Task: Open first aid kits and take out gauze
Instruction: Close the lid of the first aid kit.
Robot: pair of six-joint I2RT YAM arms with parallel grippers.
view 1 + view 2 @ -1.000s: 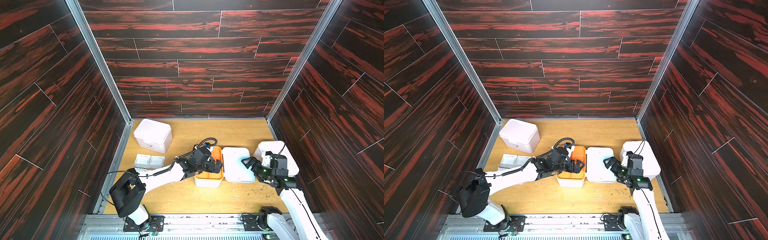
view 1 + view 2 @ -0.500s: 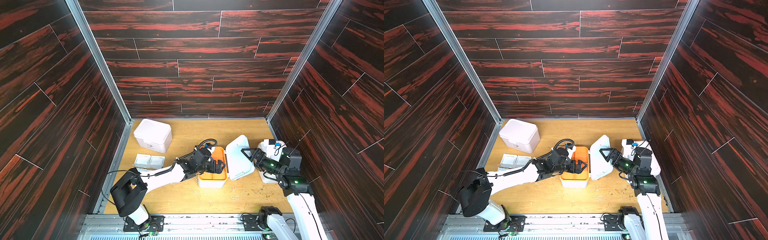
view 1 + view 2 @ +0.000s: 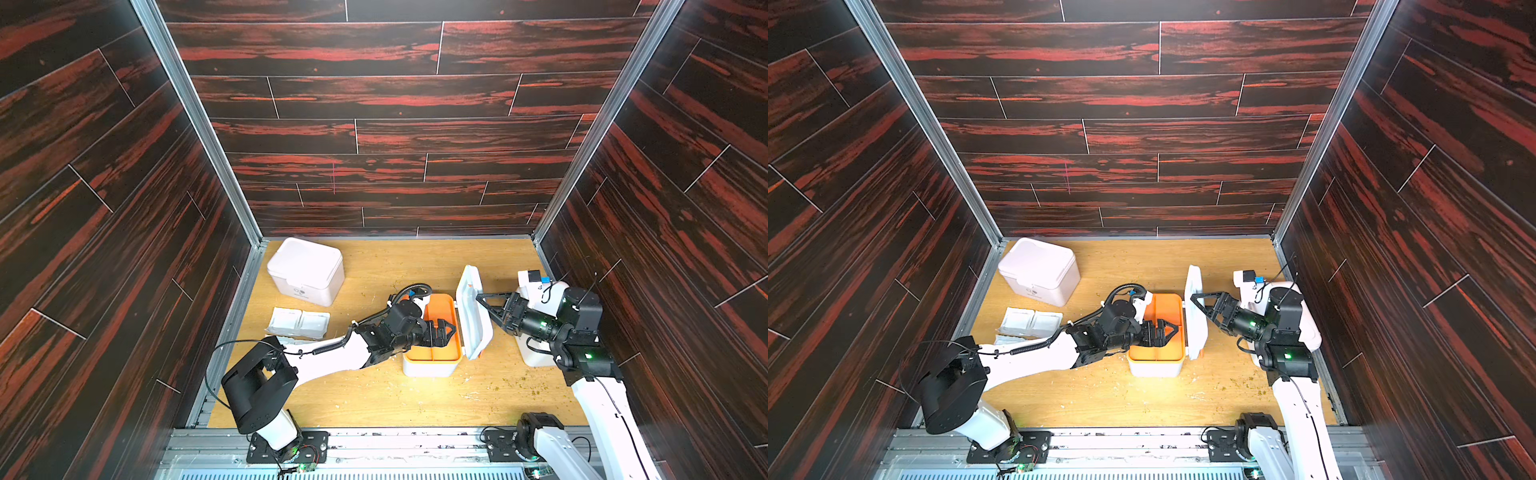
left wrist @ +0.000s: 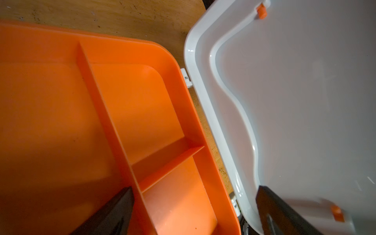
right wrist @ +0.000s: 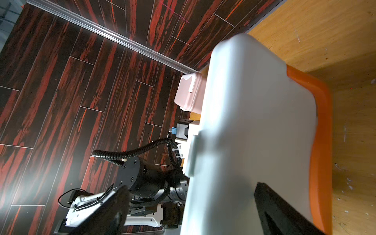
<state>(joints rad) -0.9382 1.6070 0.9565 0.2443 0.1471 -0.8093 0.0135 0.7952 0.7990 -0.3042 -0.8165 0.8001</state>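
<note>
The middle first aid kit (image 3: 430, 365) stands open, and its orange tray (image 4: 132, 105) shows empty compartments. Its white lid (image 3: 471, 311) stands nearly upright on the hinge side. My left gripper (image 3: 446, 332) hangs open just over the tray, empty, seen also in the left wrist view (image 4: 193, 211). My right gripper (image 3: 486, 311) is open with its fingertips against the lid's outer face (image 5: 254, 122). A closed pinkish-white kit (image 3: 305, 270) sits at the back left. Another white kit (image 3: 534, 353) is mostly hidden behind my right arm. Gauze packets (image 3: 299, 322) lie on the table at the left.
Dark wood-patterned walls close in the table on three sides. My left arm (image 3: 332, 357) stretches across the table between the gauze and the open kit. Small crumbs (image 3: 519, 386) dot the wooden table (image 3: 395, 399) at the front right.
The middle kit's lid has swung from lying flat on the table to nearly upright, with my right gripper rising behind it. My left gripper has stayed over the orange tray.
</note>
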